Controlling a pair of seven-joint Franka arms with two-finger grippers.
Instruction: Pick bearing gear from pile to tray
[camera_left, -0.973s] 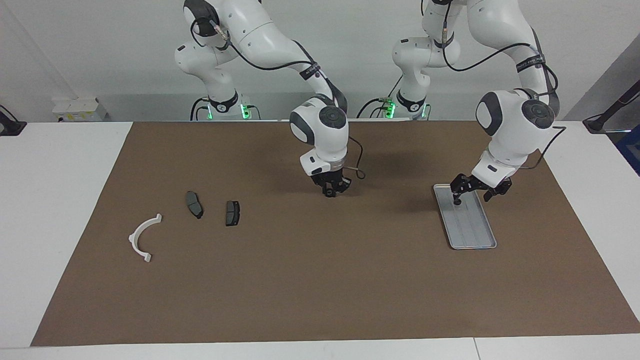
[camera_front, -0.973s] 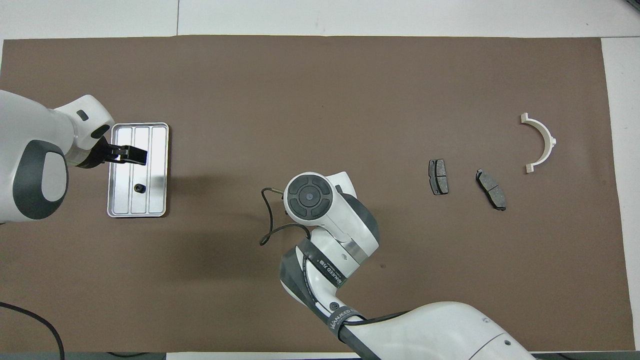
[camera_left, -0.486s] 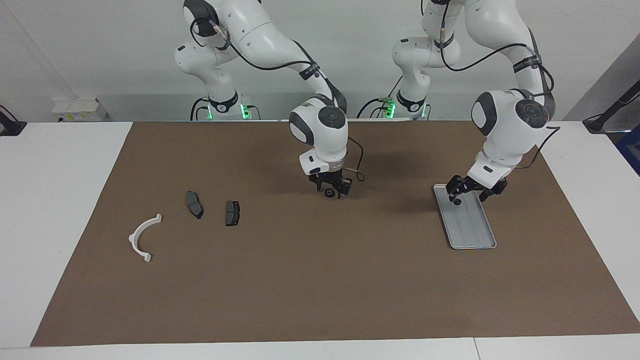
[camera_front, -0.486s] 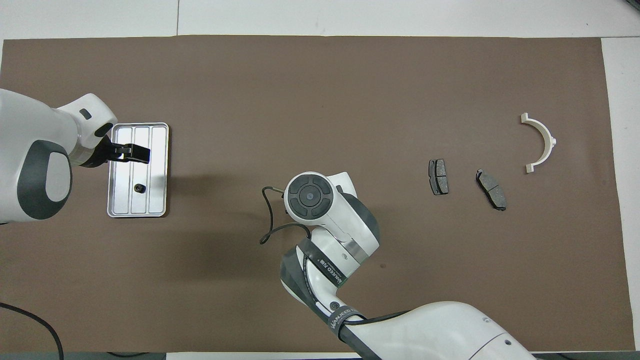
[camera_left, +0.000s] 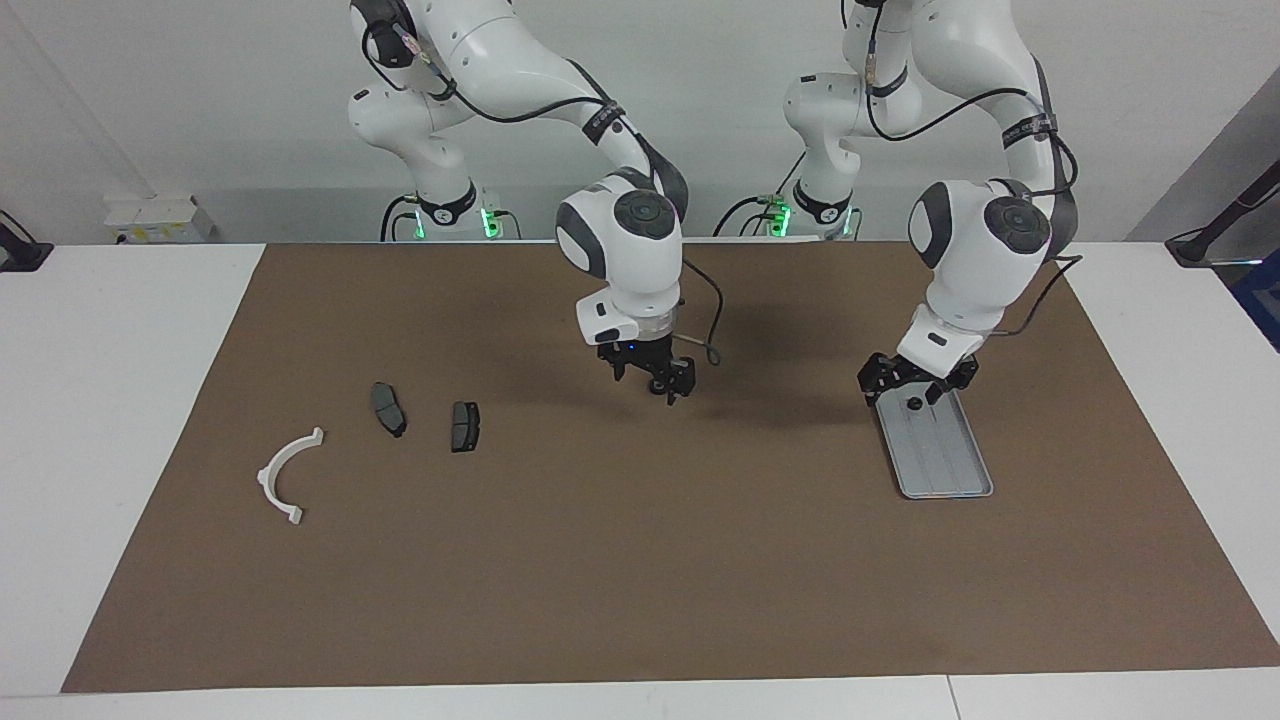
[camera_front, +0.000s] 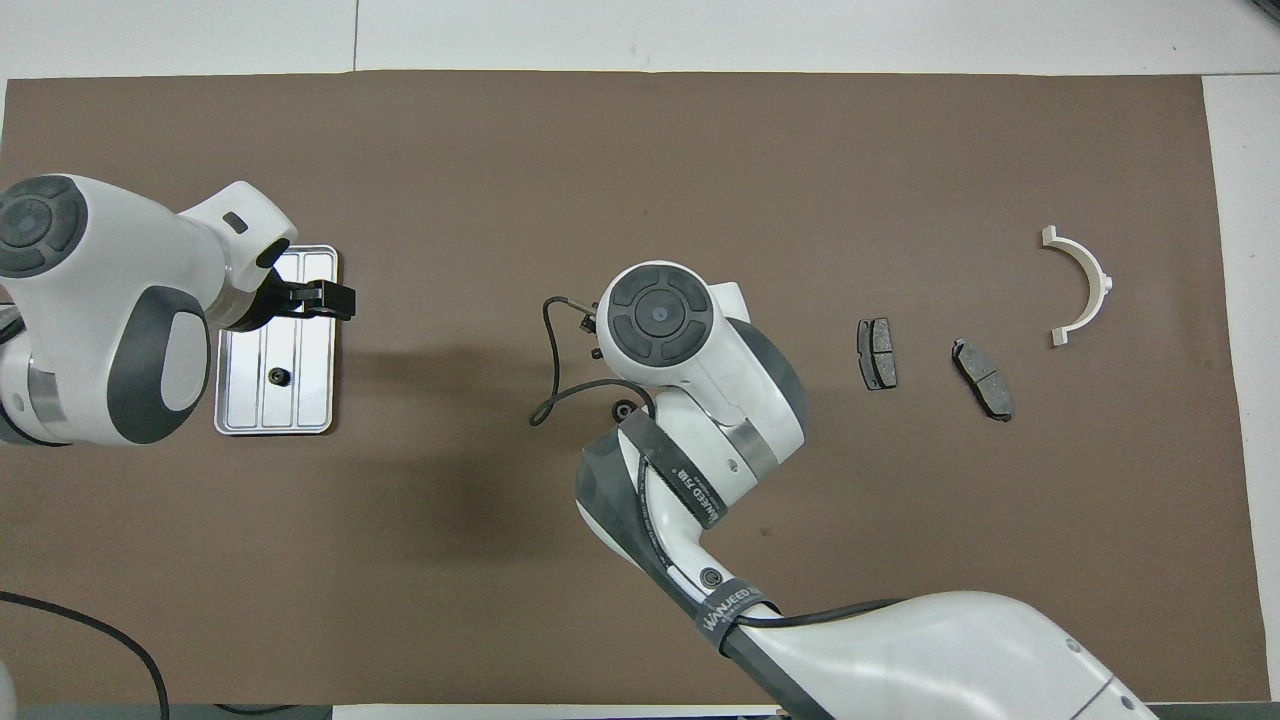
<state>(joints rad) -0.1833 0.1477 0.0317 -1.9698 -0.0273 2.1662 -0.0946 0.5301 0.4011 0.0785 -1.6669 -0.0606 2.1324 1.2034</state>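
both arms bent downward, left hand (camera_left: 915, 385) and right hand (camera_left: 655, 382) open.

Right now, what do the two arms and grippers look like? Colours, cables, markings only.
Both arms are glossy white with dark grey joint caps and round dark end discs. Black cables run along the links, held by black straps with white lettering. The left gripper and right gripper are small, black and two-fingered, each under a white wrist housing. A loose black cable loops beside the right wrist. Green lights glow at both bases.

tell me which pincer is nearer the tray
Left. The left pincer hangs open over the tray's half farther from the robots; the right pincer, also open, is over mid-mat, well off toward the brake pads.
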